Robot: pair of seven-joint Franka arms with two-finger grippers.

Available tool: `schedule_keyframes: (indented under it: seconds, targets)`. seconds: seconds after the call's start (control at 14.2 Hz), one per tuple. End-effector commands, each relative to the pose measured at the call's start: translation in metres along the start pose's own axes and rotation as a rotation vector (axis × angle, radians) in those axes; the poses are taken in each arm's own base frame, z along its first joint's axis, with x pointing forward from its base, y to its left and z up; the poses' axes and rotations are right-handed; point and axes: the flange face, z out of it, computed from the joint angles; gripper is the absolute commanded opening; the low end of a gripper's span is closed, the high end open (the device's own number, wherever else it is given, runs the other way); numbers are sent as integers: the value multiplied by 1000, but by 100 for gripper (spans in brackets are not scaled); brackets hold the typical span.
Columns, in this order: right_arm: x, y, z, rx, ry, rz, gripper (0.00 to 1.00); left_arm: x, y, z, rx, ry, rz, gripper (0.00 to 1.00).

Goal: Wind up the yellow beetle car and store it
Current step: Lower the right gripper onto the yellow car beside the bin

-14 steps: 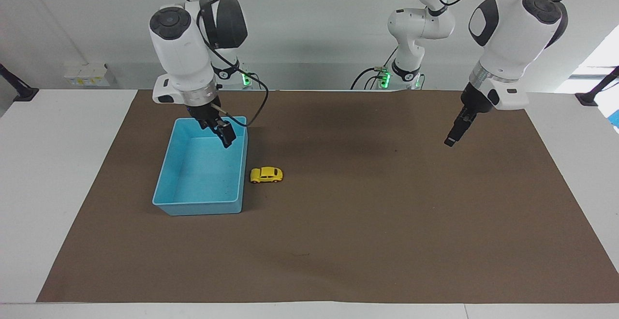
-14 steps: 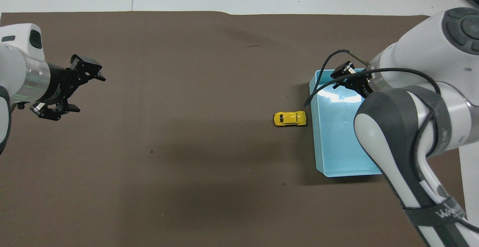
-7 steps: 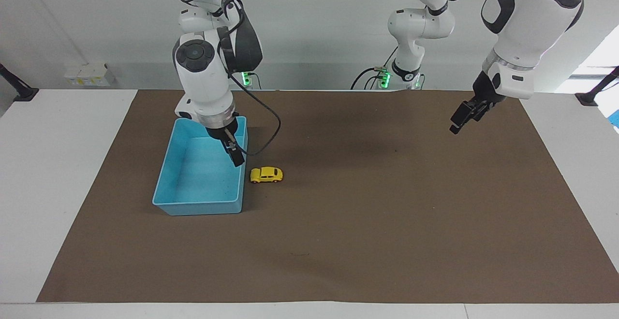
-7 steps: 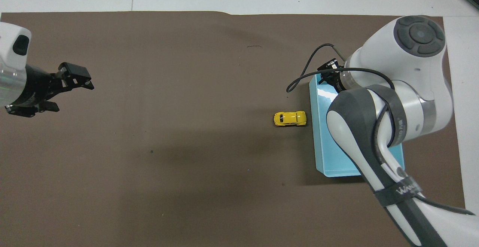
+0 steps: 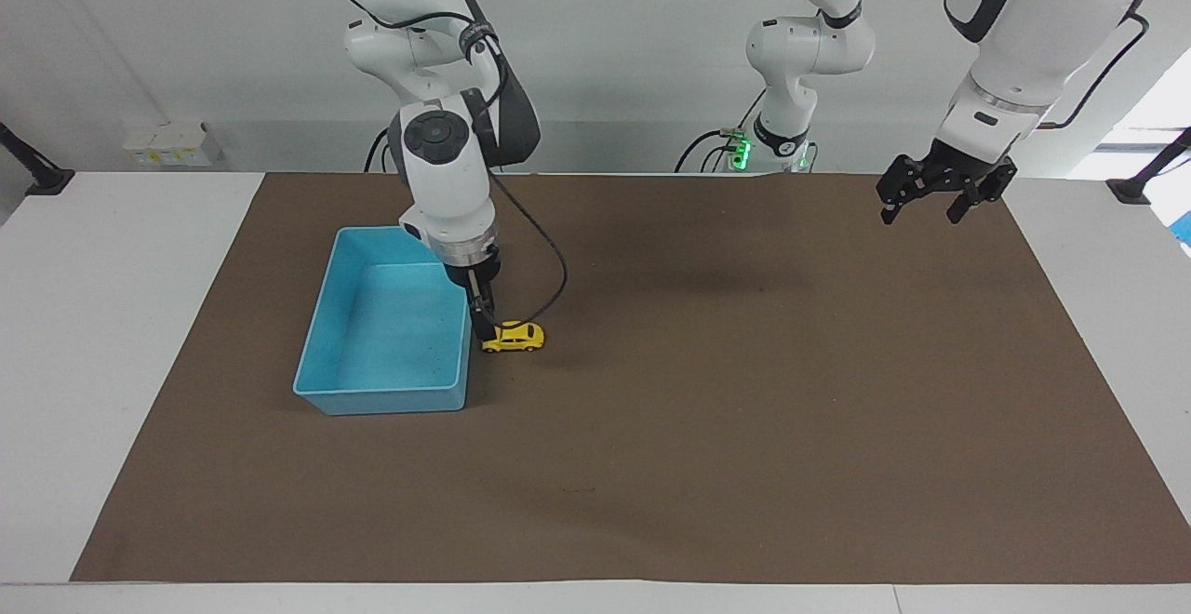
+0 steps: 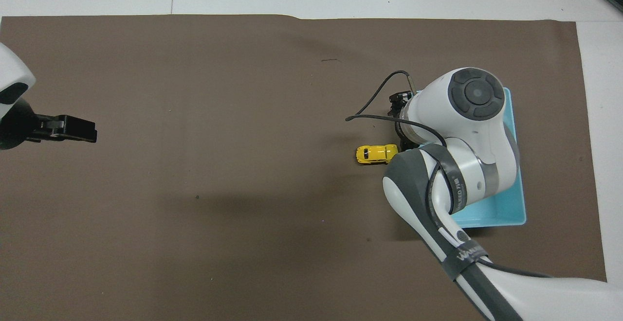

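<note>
Facing view: The right end effector [image 5: 483,327] is above the car [image 5: 513,337], coming down toward the end of the toy that sits nearest the bin [image 5: 321,340]. The yellow car rests on its wheels on the brown mat [image 5: 707,428], just beside the blue bin's wall and apart from it. The arm drops almost straight down from above, an approach that would let the fingers straddle the small body. Seen edge-on, the fingers read as one dark blade, but they stand wide apart and nothing is held; whether they touch the car cannot be told. The car's spot beside the bin likely keeps the later drop-in short. The left end effector [image 5: 938,188] waits raised over the mat at the left arm's end of the desk [image 5: 102,316], fingers spread wide and empty, well apart from the work.

Overhead view: The right arm's wrist covers the right end effector and one end of the car [image 6: 374,153], so contact cannot be judged here. The bin [image 6: 513,209] is largely hidden under that arm. The left end effector [image 6: 78,130] shows at the edge of the mat [image 6: 219,238], pointing inward. Winding, in all likelihood, has not begun.
</note>
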Motion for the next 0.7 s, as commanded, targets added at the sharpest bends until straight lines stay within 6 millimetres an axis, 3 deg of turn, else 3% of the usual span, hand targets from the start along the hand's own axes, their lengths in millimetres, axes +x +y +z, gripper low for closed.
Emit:
schedule_keyframes:
  seconds: [0.0,0.35,0.49,0.63]
  targets:
    - [0,13,22,9,-8,40,100,0,-1,-7,22,6,35,100]
    - [-25,29,78,6,-2,50,100,-2,10,-5,15,-11,54,100]
    - [-24,35,94,3,-1,48,100,-6,10,-8,15,-23,57,100]
    - [-23,43,107,19,-5,46,100,-20,10,-37,16,16,59,100]
